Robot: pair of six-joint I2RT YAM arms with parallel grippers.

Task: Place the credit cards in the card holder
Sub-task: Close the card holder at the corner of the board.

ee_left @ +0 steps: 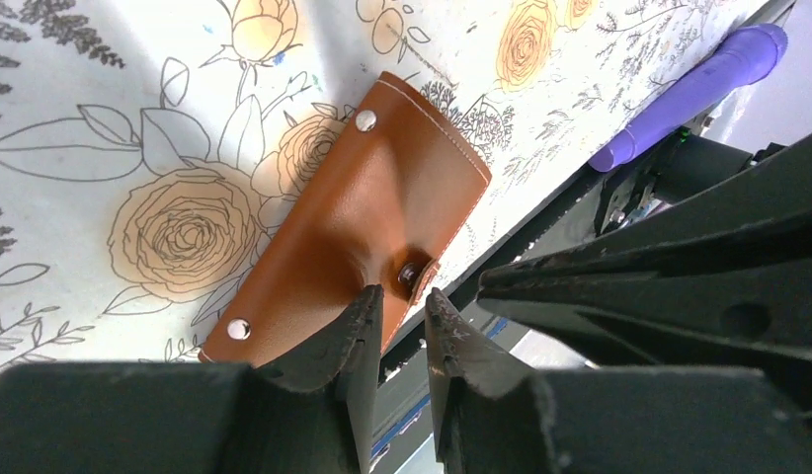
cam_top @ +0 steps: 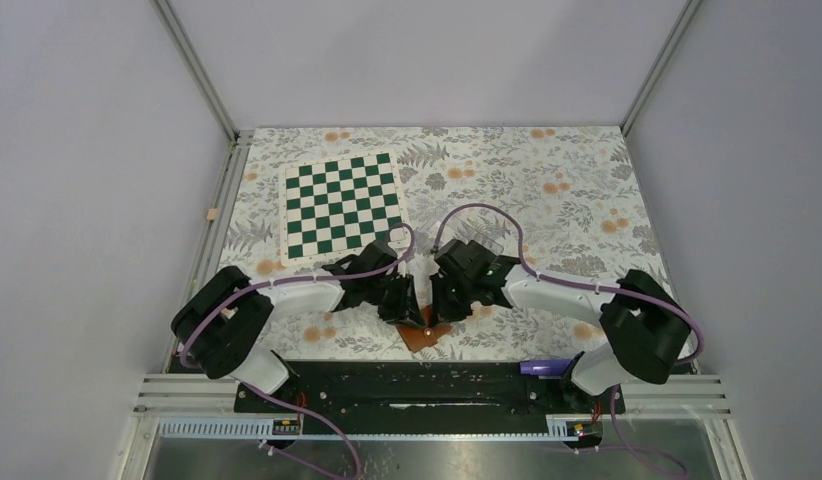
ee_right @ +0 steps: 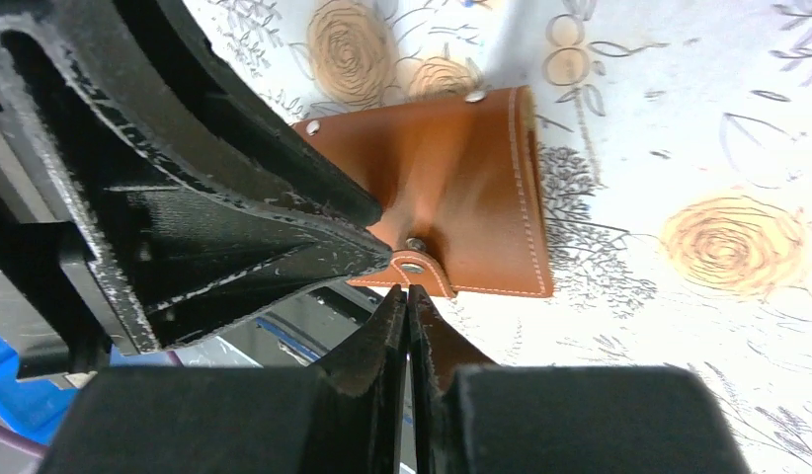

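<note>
Fingertips first: my left gripper [ee_left: 402, 296] has its fingers a little apart with nothing between them, right at the snap tab [ee_left: 414, 275] of the card holder [ee_left: 372, 197]. My right gripper [ee_right: 407, 293] has its fingers all but together against that tab; whether they nip it I cannot tell. Both tools crowd one spot, so they could knock together, or a pull could drag the holder off the table's [ee_left: 135, 99] near edge. It is brown stitched leather lying flat, tab seemingly unsnapped, fold closed. No cards show.

Floral table [cam_top: 567, 200], checkered board [cam_top: 341, 205], brown card holder [cam_top: 425, 337]
</note>
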